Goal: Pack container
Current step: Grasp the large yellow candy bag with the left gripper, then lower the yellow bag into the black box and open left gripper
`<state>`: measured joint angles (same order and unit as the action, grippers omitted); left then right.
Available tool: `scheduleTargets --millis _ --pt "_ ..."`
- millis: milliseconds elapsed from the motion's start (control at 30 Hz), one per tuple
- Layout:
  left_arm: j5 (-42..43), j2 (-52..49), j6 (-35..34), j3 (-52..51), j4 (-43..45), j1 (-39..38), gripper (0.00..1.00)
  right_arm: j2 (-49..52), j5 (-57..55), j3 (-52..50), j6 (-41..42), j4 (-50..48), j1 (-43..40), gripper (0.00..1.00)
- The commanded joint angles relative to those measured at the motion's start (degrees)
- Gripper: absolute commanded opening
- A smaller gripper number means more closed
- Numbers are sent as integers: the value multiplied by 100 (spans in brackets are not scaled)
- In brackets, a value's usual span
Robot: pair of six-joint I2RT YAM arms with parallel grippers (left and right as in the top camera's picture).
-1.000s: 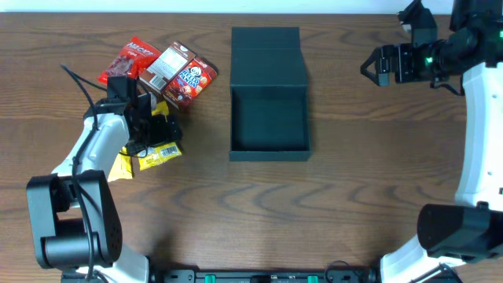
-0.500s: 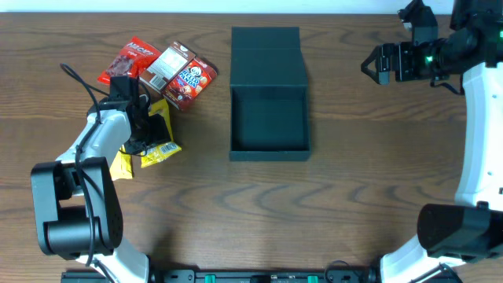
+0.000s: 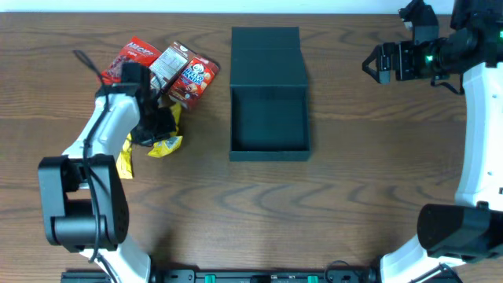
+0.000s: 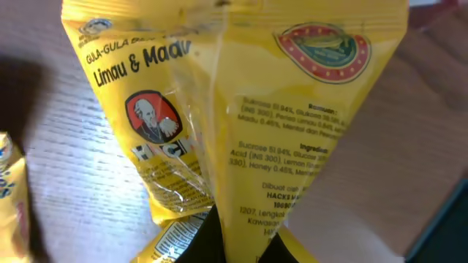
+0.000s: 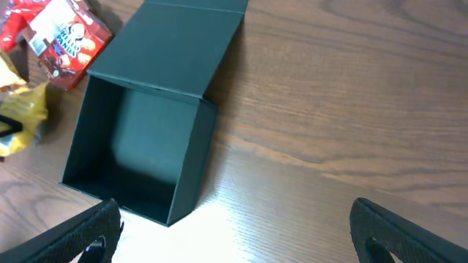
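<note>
Overhead, the container sits near the middle of the table, open and with nothing visible inside. Its hinged flap is folded back at its 12 o'clock side. A cluster of snack packets lies at the container's 10 o'clock. The left gripper is at its 9 o'clock, and the left wrist view suggests it is pinched onto a yellow candy packet across its middle, with the film creased toward the fingers. A second yellow packet lies flat at the 7 o'clock side of that gripper. The right gripper hangs at the container's 2 o'clock, well apart from it, with its fingers spread and nothing between them. The container looks like light, stiff cardboard with a matte skin, so it should not slip in a grasp, but it may slide across the table if nudged, and its thin walls could dent under a hard squeeze. If it needs steadying, the 3 o'clock wall is the sensible hold, one finger inside and one outside. For closing, the flap's free edge at 12 o'clock is the part to take, since the hinge will probably fold easily.
</note>
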<state>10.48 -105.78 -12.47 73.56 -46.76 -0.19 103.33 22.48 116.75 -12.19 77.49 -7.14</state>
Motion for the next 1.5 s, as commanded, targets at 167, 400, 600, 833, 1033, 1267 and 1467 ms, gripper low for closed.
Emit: scheduleTargets --millis 167,400,600,833,1033,1267,1467 --pt "-988 487 -44 1429 -761 -979 6 -68 -68 7 -72 9 31 99" --pt "-973 479 -522 1659 7 -2319 6 -68 -74 7 -72 4 31 99" --pt "-944 -59 -1102 1659 262 -3012 6 -68 -153 7 -70 4 20 99" --pt "-944 -706 -1845 1659 417 -3342 6 -68 -146 7 -4 2 -48 99" --pt "-942 -914 -2100 1659 396 -3359 6 -68 -146 7 101 2 -76 99" --pt "-745 -927 -2092 1659 343 -3359 71 -68 -146 7 101 4 -76 99" --pt "-627 -785 -1939 1707 350 -3357 70 -68 -146 7 101 4 -76 99"
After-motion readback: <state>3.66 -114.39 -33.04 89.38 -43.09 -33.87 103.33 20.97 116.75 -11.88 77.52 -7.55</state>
